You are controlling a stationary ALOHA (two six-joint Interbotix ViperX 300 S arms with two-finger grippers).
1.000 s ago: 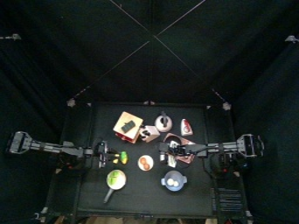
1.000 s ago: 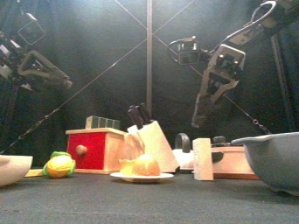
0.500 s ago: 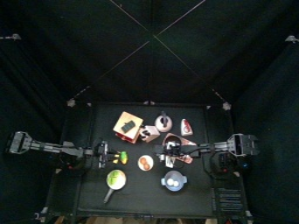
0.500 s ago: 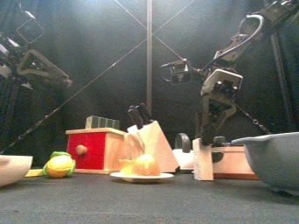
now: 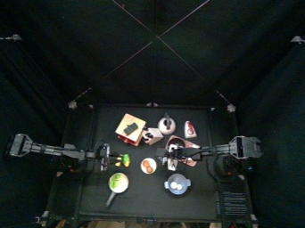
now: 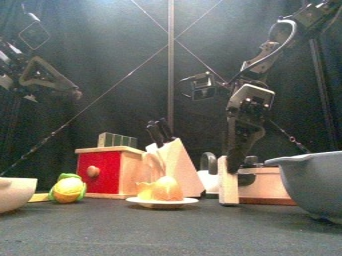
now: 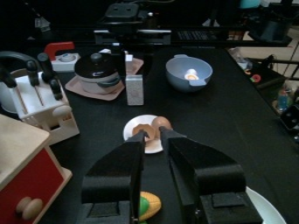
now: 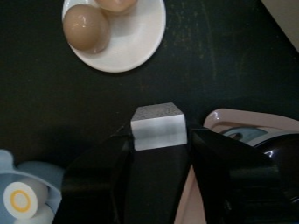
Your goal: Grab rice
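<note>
Right gripper low over the table, jaws spread, one on either side of the rice box. Whether the pads touch its sides I cannot tell. From the front, the same gripper slants down onto the box, which stands upright on the table.

The box: pale grey-white, tall and narrow, plain faces in the front view. Its square top shows from the right wrist. It stands between the white plate with two brownish rounds and a pink tray holding a dark round thing. A blue bowl with a yellow spot sits off to one corner.

Left wrist view gives the wider layout: box upright beyond the plate, the blue bowl further on, a red wooden block close by.

Left gripper hovers on its own side, jaws parted, nothing between them.

Top view shows both arms level across the table; the box is too small to make out there.
</note>
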